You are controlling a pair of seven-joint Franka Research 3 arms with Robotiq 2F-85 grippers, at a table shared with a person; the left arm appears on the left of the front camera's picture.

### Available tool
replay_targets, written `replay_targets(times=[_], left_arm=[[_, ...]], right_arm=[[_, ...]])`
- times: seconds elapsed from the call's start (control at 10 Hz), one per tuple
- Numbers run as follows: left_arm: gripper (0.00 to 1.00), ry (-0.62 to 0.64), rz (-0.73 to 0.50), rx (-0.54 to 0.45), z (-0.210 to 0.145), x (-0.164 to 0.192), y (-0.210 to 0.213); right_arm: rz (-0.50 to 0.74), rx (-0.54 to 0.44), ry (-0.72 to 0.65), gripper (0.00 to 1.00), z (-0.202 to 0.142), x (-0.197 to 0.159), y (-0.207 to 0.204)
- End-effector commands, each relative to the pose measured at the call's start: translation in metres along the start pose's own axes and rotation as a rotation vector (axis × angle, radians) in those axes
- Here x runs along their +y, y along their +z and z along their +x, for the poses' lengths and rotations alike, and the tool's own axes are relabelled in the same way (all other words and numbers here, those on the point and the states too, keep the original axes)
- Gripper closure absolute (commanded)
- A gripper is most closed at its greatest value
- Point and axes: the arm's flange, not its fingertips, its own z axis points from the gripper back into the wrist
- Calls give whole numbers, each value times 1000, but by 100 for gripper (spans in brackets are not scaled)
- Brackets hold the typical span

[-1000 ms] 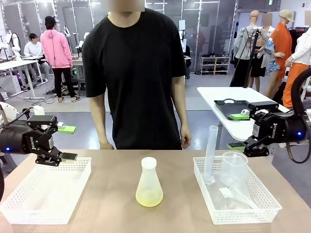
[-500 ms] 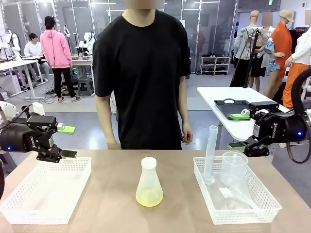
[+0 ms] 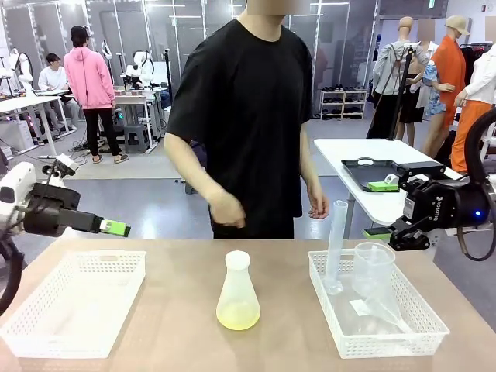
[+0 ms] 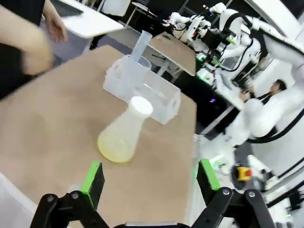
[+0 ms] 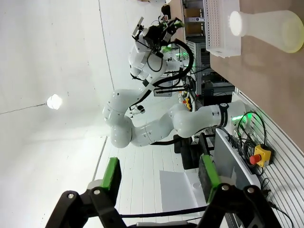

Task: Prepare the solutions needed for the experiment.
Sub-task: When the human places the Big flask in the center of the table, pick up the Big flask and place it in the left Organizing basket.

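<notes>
A translucent conical flask with a white stopper stands mid-table, a shallow layer of pale yellow-green solution in its base. My left gripper hovers above the left basket's far edge, open and pointing at the flask. In the left wrist view the flask and its solution lie beyond my open, empty left gripper. My right gripper hangs open beyond the right basket's far corner. In the right wrist view the right gripper holds nothing, with the flask at the top right.
A white basket lies at the left. Another white basket at the right holds a tall measuring cylinder, a clear beaker and a funnel. A person in a black shirt stands at the far side, one hand raised over the table edge.
My left arm has shifted slightly, its gripper turning to point toward the flask. The person has stepped right and raised a hand. The right arm has not moved.
</notes>
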Motion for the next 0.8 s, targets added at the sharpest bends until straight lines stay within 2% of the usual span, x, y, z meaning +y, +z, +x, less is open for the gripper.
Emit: replay_targets(times=[0.0, 0.2, 0.3, 0.4, 0.7], left_arm=[[0, -162, 118, -42, -2, 7, -28], [0, -307, 228, 1, -8, 7, -41], [0, -312, 245, 25, -11, 6, -43], [0, -252, 152, 0, 1, 6, -26], [0, -252, 152, 0, 1, 6, -26]], right_arm=[[8, 4, 13, 17, 0, -1, 1], [8, 4, 13, 17, 0, -1, 1], [8, 4, 13, 17, 0, -1, 1], [8, 4, 13, 17, 0, -1, 1], [8, 4, 13, 17, 0, -1, 1]])
